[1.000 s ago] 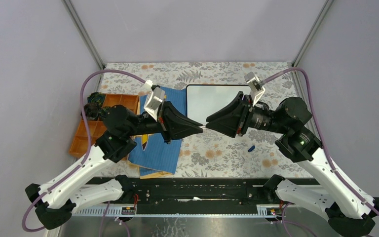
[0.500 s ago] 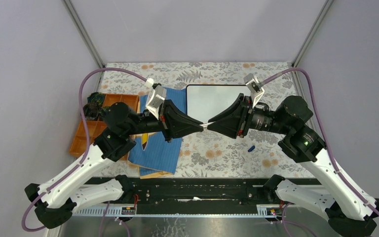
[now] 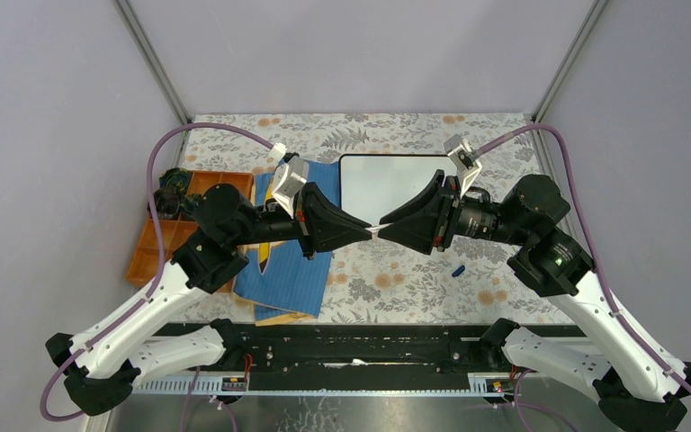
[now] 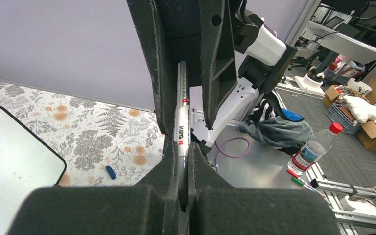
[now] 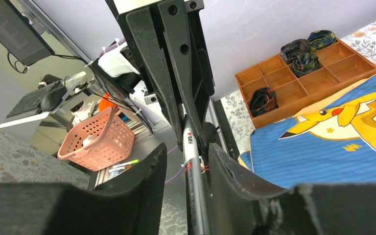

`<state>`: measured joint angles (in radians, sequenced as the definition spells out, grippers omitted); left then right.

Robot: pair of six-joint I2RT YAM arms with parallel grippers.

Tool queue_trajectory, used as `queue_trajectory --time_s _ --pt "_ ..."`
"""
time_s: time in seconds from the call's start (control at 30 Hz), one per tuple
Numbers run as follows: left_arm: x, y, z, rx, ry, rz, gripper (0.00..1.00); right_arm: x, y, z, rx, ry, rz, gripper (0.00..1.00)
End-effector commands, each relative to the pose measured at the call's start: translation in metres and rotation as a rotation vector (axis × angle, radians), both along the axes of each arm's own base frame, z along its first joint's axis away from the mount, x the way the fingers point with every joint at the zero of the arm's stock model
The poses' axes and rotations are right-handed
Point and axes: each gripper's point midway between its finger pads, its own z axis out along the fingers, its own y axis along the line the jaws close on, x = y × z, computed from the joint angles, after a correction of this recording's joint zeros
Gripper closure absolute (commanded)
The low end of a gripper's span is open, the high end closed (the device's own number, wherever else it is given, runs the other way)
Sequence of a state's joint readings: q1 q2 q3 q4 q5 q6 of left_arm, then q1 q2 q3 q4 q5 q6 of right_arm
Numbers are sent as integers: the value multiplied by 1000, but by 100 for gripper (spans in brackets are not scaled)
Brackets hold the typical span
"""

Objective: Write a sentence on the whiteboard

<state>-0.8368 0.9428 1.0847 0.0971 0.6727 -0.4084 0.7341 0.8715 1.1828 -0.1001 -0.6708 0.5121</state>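
The whiteboard lies flat at the far middle of the floral table, just right of a blue cloth. By its near edge my grippers meet tip to tip. My left gripper clamps a marker. My right gripper stands half-wide around the marker's other end, with a gap on each side. A small blue piece lies on the table to the near right.

whiteboard: near edge behind fingers | marker: far end hidden
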Motion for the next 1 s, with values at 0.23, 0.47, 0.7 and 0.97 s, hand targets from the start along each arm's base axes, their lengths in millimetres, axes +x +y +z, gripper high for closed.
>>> queue_trajectory --time_s 0.23,0.47,0.7,0.97 --pt "-1 4 10 -14 -38 13 100 -9 -3 25 66 -60 28 70" --pt "-1 4 8 -10 -36 14 100 -8 -1 24 68 -54 32 69" --pt "0 4 9 -11 -39 20 100 -10 0 21 56 -51 52 72" --pt "2 4 9 -9 -44 28 100 -13 2 15 35 -35 75 66"
